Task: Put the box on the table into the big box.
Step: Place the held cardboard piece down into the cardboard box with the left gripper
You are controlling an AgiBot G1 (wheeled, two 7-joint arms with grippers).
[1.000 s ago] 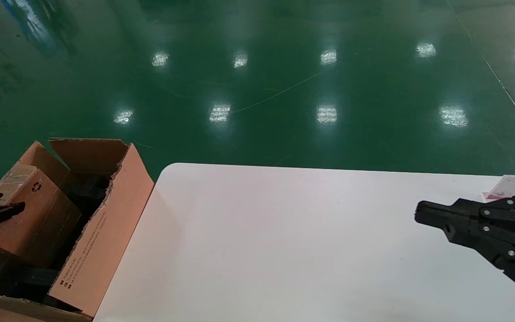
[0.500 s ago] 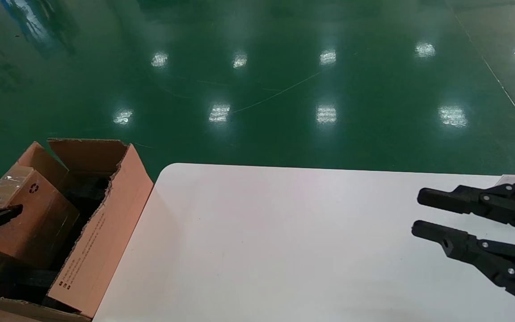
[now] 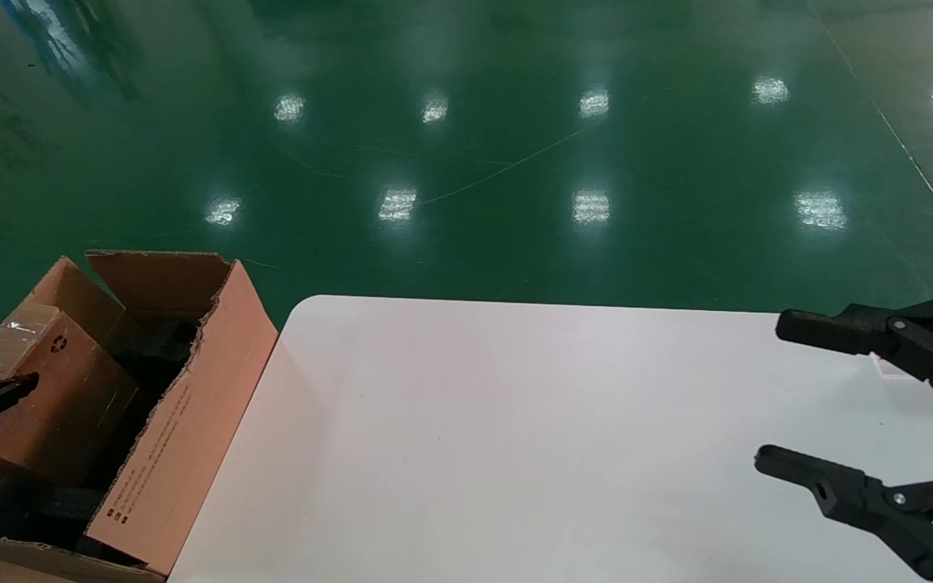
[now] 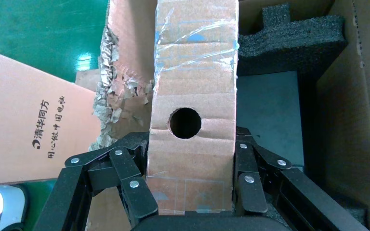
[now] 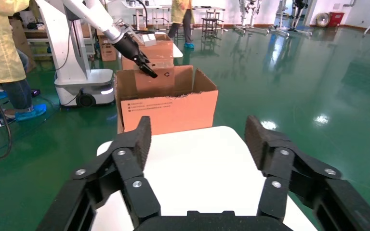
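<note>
The small brown box with a round hole and a recycling symbol stands tilted in the mouth of the big box, which sits at about table height off the table's left end. My left gripper is shut on the box, one finger on each side below the hole. Black foam lies inside the big box. My right gripper hovers open over the right end of the white table with nothing between its fingers. In the right wrist view the big box stands beyond the table.
Glossy green floor surrounds the table. A printed brown flap stands upright as part of the big box. More cartons, a white robot base and a person in a yellow coat stand beyond it.
My right gripper went from shut to wide open over the table's right end. My left gripper sank slightly with the box in the big box.
</note>
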